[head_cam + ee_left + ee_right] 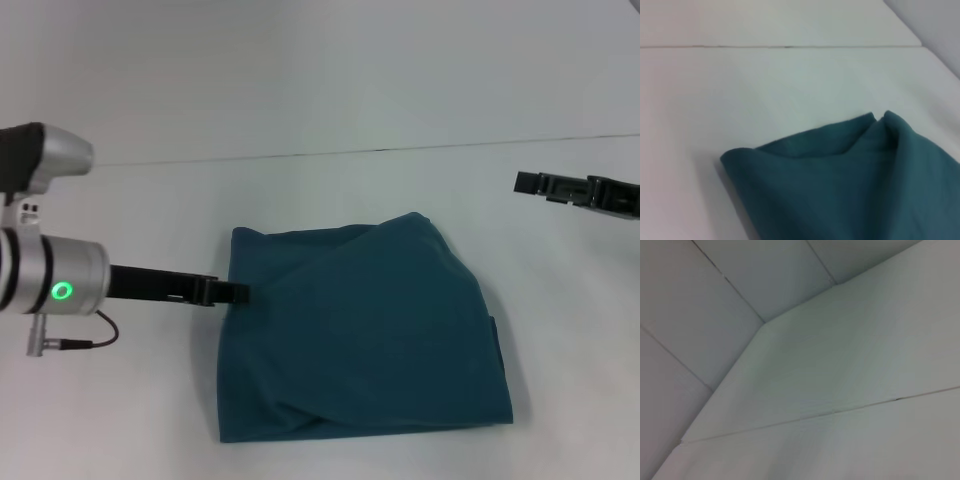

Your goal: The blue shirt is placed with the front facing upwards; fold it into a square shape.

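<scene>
One blue shirt (365, 335) lies folded mid-counter (320, 110), soft, limp, light; take its left edge. Left gripper (238, 292) touches there, fingers unreadable. Right gripper (530, 184) hangs far right, unreadable.

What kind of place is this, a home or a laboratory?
Probably a lab or test bench: a plain white table holds only the folded blue shirt, with the left gripper at the shirt's edge and the right gripper raised away from the shirt.

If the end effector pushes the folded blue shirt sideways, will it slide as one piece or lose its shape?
The blue shirt is probably floppy: its folded layers sag and wrinkle. A push from the left end effector at its edge would likely bunch it rather than slide it whole. It looks light, so lifted corners should drape.
</scene>
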Available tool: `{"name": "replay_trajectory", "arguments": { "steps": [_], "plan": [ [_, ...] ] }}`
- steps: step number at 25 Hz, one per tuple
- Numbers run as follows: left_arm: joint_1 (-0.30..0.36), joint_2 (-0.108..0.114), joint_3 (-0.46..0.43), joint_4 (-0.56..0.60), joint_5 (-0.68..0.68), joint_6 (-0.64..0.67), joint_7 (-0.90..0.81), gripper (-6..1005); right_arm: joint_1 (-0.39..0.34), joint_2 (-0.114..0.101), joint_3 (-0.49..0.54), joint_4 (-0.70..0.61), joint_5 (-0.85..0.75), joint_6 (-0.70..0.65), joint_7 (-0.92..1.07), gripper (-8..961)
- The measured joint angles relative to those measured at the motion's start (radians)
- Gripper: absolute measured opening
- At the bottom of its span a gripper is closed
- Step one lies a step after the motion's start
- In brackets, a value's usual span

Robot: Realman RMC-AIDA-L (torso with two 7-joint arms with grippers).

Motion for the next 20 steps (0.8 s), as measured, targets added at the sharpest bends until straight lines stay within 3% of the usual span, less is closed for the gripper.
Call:
{"name": "replay_trajectory", "arguments": {
  "steps": [7,12,17,20],
  "plan": [
    [0.05,-0.017,-0.074,0.075,-0.059,0.09,0.036,304,-0.001,-0.017,-0.047,0.005,-0.025,-0.073,0.025,900],
    [0.063,-0.034,-0.072,0.084,-0.105,0.109,0.073,541,0.046,-0.021,-0.095,0.044,-0.131,-0.101,0.095,900],
    [0.06,-0.048,-0.066,0.08,-0.107,0.106,0.103,652,0.06,-0.021,-0.098,0.064,-0.156,-0.153,0.126,888],
    [0.059,-0.052,-0.068,0.077,-0.107,0.102,0.115,651,0.058,-0.021,-0.098,0.068,-0.157,-0.163,0.14,822]
  ]
}}
